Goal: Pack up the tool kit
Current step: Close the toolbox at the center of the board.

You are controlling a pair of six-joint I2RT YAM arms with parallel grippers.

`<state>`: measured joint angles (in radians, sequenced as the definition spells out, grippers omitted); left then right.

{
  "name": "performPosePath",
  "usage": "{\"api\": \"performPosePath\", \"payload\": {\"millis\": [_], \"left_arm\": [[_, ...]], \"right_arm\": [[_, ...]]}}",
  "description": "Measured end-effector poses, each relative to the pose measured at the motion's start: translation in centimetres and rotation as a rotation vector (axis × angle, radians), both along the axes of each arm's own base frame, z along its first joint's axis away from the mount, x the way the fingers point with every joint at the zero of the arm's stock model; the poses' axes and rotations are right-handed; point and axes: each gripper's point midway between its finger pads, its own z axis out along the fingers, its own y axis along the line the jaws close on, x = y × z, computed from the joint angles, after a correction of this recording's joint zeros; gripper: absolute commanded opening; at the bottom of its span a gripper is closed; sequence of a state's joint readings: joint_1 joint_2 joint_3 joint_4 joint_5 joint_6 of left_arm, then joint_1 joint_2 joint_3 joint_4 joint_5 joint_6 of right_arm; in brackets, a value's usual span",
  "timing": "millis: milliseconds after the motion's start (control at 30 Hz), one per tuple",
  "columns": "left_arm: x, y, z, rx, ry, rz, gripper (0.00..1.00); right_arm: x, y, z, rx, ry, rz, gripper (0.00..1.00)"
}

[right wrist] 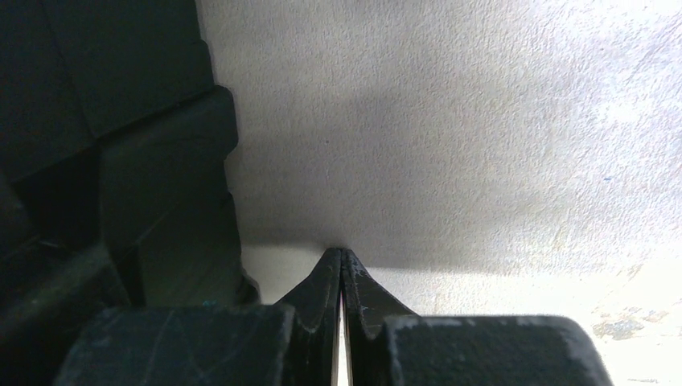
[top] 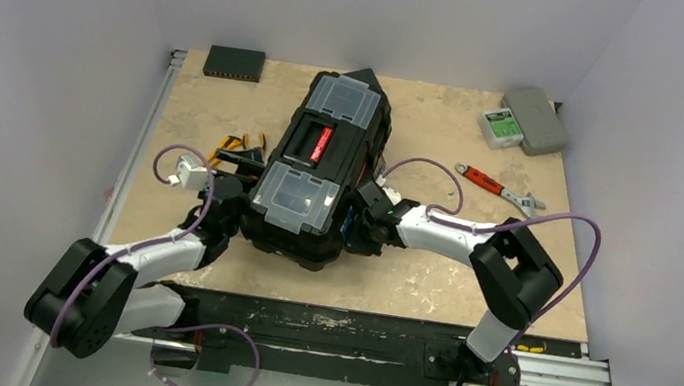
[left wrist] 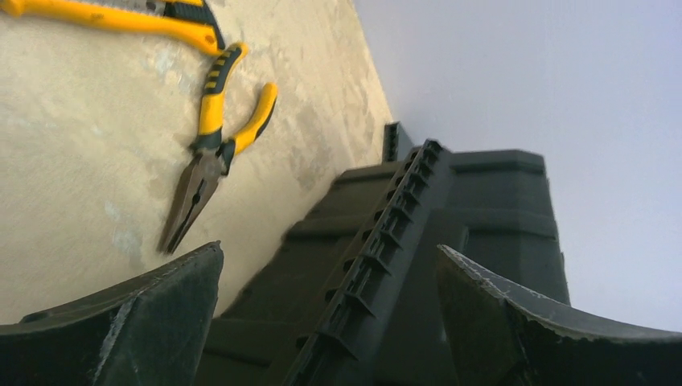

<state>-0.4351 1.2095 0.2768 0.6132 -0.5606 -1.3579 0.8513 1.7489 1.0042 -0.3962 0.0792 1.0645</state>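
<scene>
The black toolbox (top: 317, 164) lies lid-shut mid-table, with two clear lid compartments and a red label on its handle. My left gripper (top: 233, 203) is low at its left side and stands open (left wrist: 330, 249). The box's ribbed edge (left wrist: 378, 241) fills the gap between the fingers, and nothing is gripped. Yellow-handled pliers (left wrist: 211, 153) lie on the table left of the box (top: 231, 147), beside another yellow-handled tool (left wrist: 121, 16). My right gripper (top: 362, 218) is against the box's right side, shut and empty (right wrist: 341, 252), with the box wall (right wrist: 121, 161) on its left.
A red-handled wrench (top: 495, 186) lies to the right of the box. At the back right sit a flat grey case (top: 537, 120) and a small white and green box (top: 499, 126). A thin black device (top: 234, 62) is at the back left.
</scene>
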Motion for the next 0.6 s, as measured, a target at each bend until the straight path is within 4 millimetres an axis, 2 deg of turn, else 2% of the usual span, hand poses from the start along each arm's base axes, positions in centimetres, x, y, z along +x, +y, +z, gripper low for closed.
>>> {"api": "performPosePath", "payload": {"millis": [100, 233, 367, 600], "left_arm": [[-0.9, -0.4, 0.6, 0.007, 0.036, -0.041, 1.00], [-3.3, -0.7, 1.0, 0.031, 0.107, -0.165, 1.00], [-5.5, -0.8, 2.3, 0.104, 0.156, -0.288, 1.00], [-7.7, -0.1, 4.3, 0.281, 0.241, -0.398, 1.00]], "right_arm": [[0.3, -0.1, 0.5, 0.041, -0.048, 0.021, 0.00], [0.6, -0.2, 0.9, 0.086, -0.155, 0.074, 0.00], [1.2, 0.1, 1.6, 0.157, -0.259, 0.076, 0.00], [0.8, -0.4, 4.2, 0.251, -0.346, 0.062, 0.02]]}}
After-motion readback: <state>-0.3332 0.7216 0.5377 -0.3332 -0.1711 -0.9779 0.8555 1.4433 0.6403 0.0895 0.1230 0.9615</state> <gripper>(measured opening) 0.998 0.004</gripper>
